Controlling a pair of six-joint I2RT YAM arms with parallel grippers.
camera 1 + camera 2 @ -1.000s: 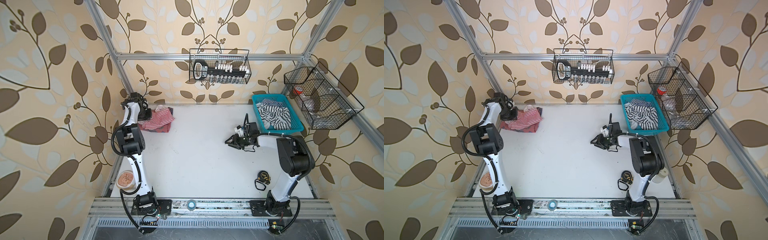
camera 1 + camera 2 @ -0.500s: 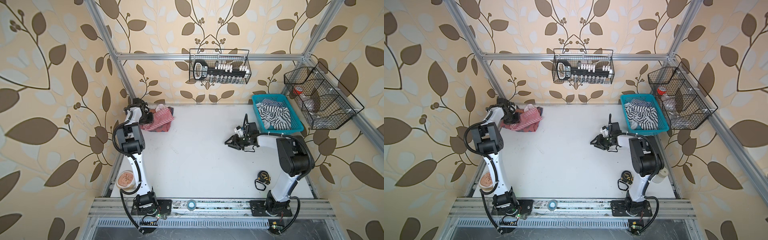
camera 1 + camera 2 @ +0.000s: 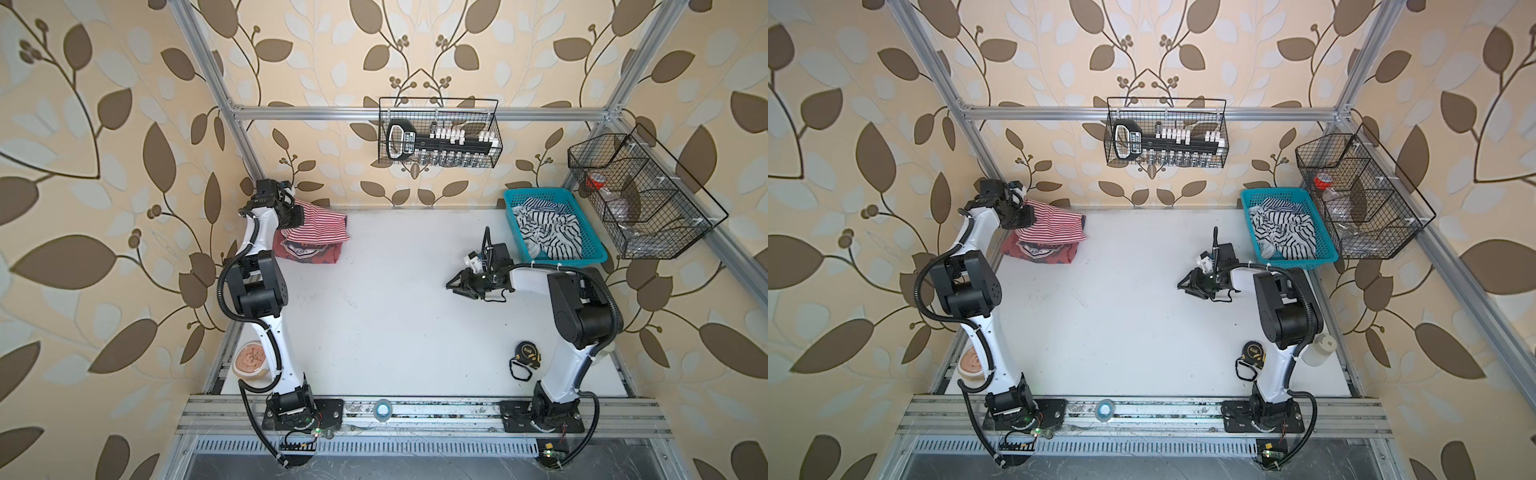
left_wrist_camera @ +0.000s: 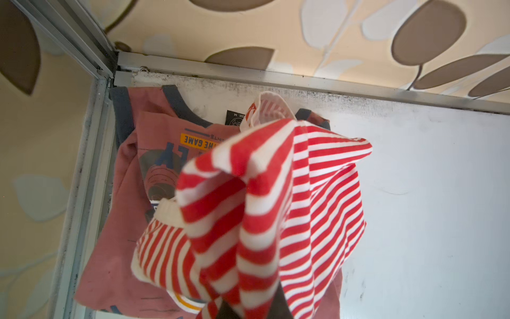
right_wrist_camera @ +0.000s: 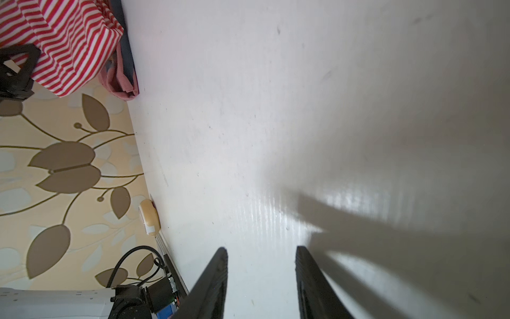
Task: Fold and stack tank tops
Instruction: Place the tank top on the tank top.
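Note:
The dusty red tank top [image 3: 309, 253] [image 3: 1040, 252] [image 4: 118, 221] lies folded flat in the table's far left corner, chest graphic up. Just above it hangs the red-and-white striped tank top [image 3: 324, 222] [image 3: 1057, 224] [image 4: 276, 207] [image 5: 63, 41], bunched and draped. My left gripper [image 3: 296, 216] [image 3: 1022, 217] [image 4: 254, 309] is shut on it, and the cloth hides most of the jaws. My right gripper [image 3: 455, 286] [image 3: 1185, 286] [image 5: 260, 254] stands open and empty, low over the bare table right of centre.
A teal basket [image 3: 540, 192] [image 3: 1277, 192] with black-and-white striped cloth stands at the far right. A tape measure [image 3: 527, 353] lies near the right arm's base. Wire baskets [image 3: 648, 199] hang on the right and back walls. A tan bowl [image 3: 250, 362] sits on the table's near left corner.
My left gripper has shifted slightly near the far left corner with the striped tank top, which now hangs wider over the red one. The right arm has not moved.

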